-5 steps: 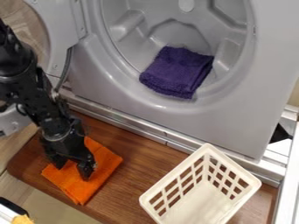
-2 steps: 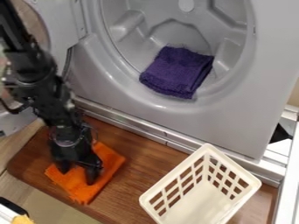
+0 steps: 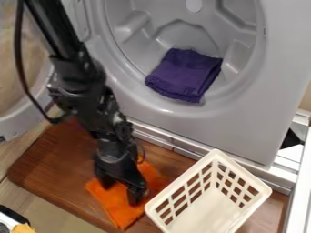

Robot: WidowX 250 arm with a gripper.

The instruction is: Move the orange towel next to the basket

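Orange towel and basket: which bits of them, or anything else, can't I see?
Camera view: middle of the orange towel, hidden by the gripper.
Camera view: lower end of the basket, cut off by the bottom edge.
Camera view: rest of the yellow thing, cut off by the bottom edge.

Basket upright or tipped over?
Upright: the white basket's rim and open top face up, and its solid floor shows down inside between the slotted walls.

Fixed cam, slanted down, fairly close
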